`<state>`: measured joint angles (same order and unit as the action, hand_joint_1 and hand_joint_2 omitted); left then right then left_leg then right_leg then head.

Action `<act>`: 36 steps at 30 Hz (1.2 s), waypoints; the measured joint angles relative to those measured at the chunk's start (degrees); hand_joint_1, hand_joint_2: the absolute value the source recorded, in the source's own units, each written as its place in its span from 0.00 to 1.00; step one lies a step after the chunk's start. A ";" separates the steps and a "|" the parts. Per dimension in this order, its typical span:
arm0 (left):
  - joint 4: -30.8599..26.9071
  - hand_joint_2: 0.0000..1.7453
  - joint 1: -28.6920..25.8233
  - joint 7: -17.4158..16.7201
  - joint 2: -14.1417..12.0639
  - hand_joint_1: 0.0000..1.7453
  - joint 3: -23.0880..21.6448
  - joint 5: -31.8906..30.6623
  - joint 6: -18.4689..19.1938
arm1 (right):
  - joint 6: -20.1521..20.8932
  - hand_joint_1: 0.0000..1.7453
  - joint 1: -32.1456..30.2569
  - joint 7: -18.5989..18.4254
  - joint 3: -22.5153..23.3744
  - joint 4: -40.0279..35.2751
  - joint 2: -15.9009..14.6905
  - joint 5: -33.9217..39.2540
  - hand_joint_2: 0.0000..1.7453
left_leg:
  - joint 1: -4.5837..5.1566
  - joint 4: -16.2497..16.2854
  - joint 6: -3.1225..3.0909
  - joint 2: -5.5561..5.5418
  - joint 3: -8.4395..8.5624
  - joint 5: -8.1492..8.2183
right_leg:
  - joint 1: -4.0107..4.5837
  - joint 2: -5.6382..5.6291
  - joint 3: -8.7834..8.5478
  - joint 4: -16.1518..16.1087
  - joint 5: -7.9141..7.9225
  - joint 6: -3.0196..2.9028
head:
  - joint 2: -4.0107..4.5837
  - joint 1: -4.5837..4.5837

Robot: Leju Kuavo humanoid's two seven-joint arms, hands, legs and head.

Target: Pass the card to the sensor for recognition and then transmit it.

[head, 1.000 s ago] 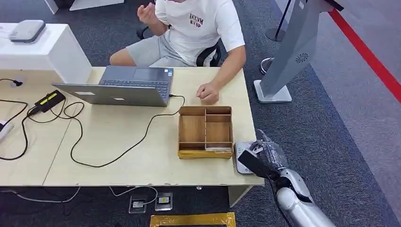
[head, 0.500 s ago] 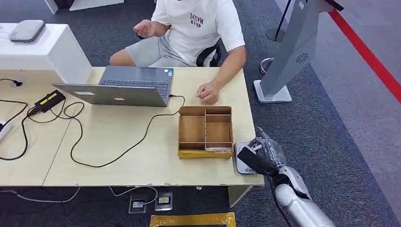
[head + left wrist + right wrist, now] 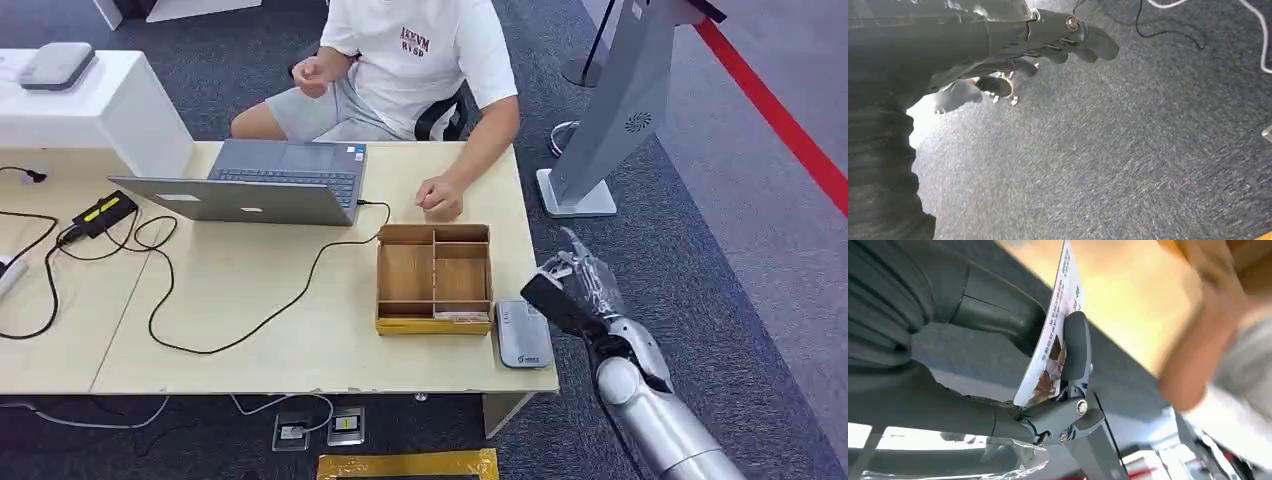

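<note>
can't read the print on the card [image 3: 1050,347], way too small, and its lower edge is tucked behind the right hand [image 3: 998,365] fingers. person [image 3: 420,60] cropped at the top edge, blurry in the right wrist view. right hand in head view wrapped in plastic, fingers hard to make out.

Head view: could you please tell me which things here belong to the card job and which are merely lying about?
Belongs to the job:
- card, pinched in the right hand
- grey sensor on the table's corner
- person seated across the table, the likely receiver

Just lying about:
- laptop
- wooden tray with compartments
- black cable
- left hand, hanging over the carpet
</note>
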<state>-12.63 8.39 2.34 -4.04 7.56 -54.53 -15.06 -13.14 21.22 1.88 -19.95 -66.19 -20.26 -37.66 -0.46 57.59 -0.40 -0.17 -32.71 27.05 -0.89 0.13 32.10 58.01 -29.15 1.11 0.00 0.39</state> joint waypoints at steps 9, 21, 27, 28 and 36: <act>-0.59 1.00 1.93 -0.48 0.13 0.00 -2.21 0.50 1.35 | 2.36 1.00 11.90 4.83 4.39 -2.03 -0.35 -5.16 1.00 | -0.01 0.01 -0.02 0.02 0.01 -0.06 | 0.01 0.01 -0.02 0.01 0.07 0.01 | 0.00 -0.02; -1.64 1.00 3.80 -1.36 0.07 0.00 -5.94 0.89 3.76 | 1.53 1.00 25.85 11.08 4.00 7.71 3.12 -10.77 1.00 | -0.02 0.00 -0.01 -0.02 -0.10 -0.08 | 0.03 0.05 0.03 0.05 0.06 0.01 | 0.00 -0.02; -2.06 1.00 4.92 -2.19 0.02 0.00 -8.22 1.22 4.42 | -0.37 1.00 31.20 12.00 2.22 19.22 6.82 -13.13 1.00 | -0.03 0.00 0.00 -0.06 -0.11 -0.10 | 0.03 0.08 0.03 0.07 0.06 0.01 | 0.00 -0.02; -2.14 1.00 4.94 -2.25 0.02 0.00 -8.55 1.27 4.33 | -0.59 1.00 31.59 11.98 1.99 20.93 7.49 -13.22 1.00 | -0.03 0.00 0.00 -0.07 -0.11 -0.10 | 0.03 0.09 0.03 0.07 0.06 0.00 | 0.00 -0.02; -2.14 1.00 4.20 -2.16 -0.11 0.00 -9.95 2.34 3.41 | -0.59 1.00 33.18 11.37 0.28 29.55 9.97 -14.12 1.00 | -0.02 0.00 0.00 -0.10 -0.12 -0.08 | 0.02 0.12 0.03 0.06 0.04 -0.02 | 0.00 0.00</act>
<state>-14.78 12.58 0.18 -4.15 -2.38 -52.19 -11.65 -13.73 54.39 13.25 -19.67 -36.64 -10.30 -51.78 -0.48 57.59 -0.40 -0.27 -32.84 26.96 -0.86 0.25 32.13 58.07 -29.12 1.09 0.00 0.39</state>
